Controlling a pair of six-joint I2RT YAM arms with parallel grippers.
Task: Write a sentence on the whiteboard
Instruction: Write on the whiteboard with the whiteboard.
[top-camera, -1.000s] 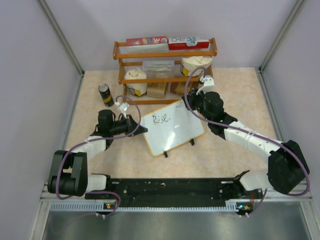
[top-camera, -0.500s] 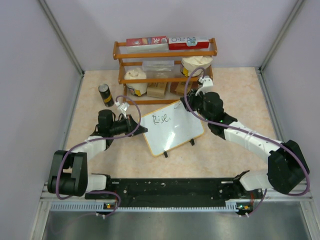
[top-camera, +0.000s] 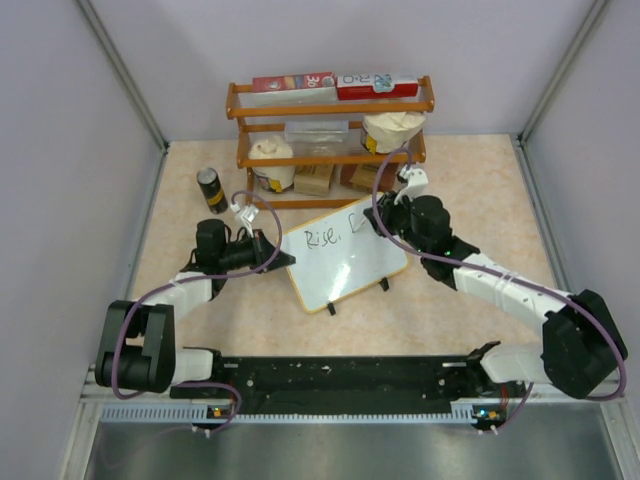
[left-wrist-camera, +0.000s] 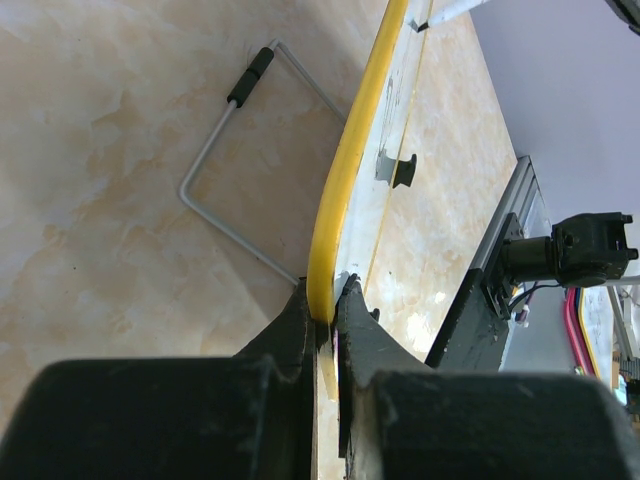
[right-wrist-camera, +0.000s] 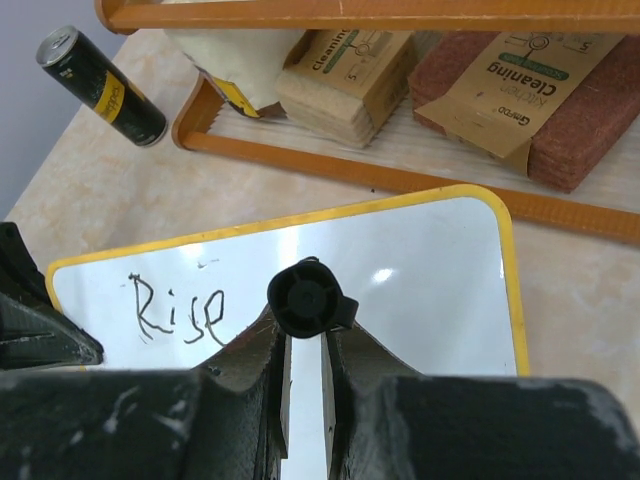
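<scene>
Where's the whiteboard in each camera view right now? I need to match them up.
Top external: whiteboard at centre, turned at an angle.
Left wrist: whiteboard seen edge-on, yellow rim running up from bottom centre.
Right wrist: whiteboard fills the lower half, face showing.
Shared landmark: the left tool clamped on the board's corner.

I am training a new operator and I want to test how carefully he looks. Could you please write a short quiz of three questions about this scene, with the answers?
1. True or false: the left end effector is shut on the edge of the whiteboard.
2. Which word is written on the whiteboard? A) Rise B) Face C) Day
3. What does the right end effector hold?

Key:
1. True.
2. A, the word Rise.
3. A black marker.
</scene>
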